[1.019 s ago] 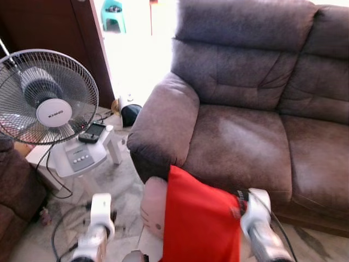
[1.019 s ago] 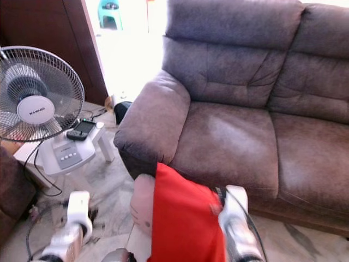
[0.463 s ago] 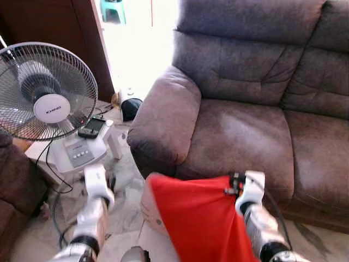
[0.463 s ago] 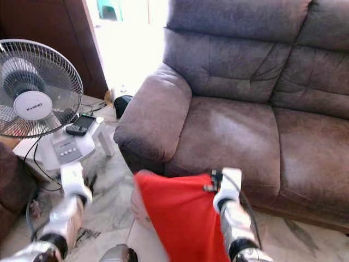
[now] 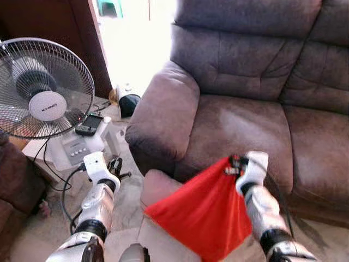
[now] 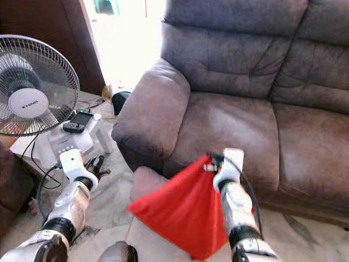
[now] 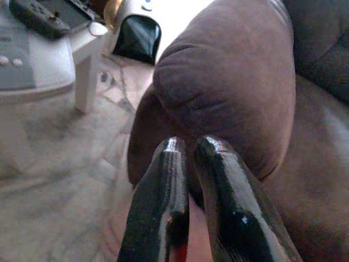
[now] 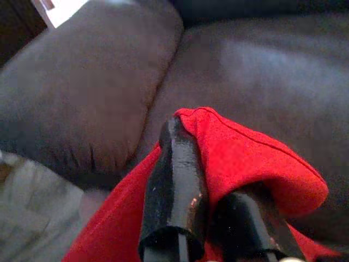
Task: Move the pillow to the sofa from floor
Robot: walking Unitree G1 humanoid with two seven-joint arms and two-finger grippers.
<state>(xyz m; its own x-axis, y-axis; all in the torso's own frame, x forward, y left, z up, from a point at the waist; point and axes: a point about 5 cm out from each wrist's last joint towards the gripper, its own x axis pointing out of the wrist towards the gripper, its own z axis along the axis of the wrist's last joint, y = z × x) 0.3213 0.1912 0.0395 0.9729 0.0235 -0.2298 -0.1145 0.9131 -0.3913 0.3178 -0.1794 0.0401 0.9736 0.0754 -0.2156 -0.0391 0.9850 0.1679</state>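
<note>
The right gripper (image 5: pixel 235 164) is clamped on one corner of the red pillow (image 5: pixel 204 213), holding that corner up at the front edge of the brown sofa (image 5: pixel 240 125); the rest of the pillow hangs down and away to the robot's left, clear of the floor so far as can be seen, its long axis slanting from the pinched corner down toward a pale pink cushion-like shape (image 5: pixel 161 183) low at the foot of the sofa arm. In the right wrist view the two black fingers (image 8: pixel 174 180) bite into a fold of red cloth with the seat cushion (image 8: pixel 262 71) directly ahead — the pillow is carried, not yet on the sofa.

The relation that matters: the seat lies forward of and just above the held corner, while the bulk of the pillow trails below the seat's front edge; by this reading the right arm must lift and reach forward so the hanging body clears that edge before letting go. The right arm is the nearer and the only one engaged.

The left gripper (image 5: pixel 114 165) sits low over the tiled floor (image 5: pixel 125 202) beside the sofa arm, its fingers slightly apart on nothing — well apart from the pillow. A standing fan (image 5: pixel 43 90) and a small white table (image 5: pixel 82 147) with a handheld game console on it stand to the robot's left.
</note>
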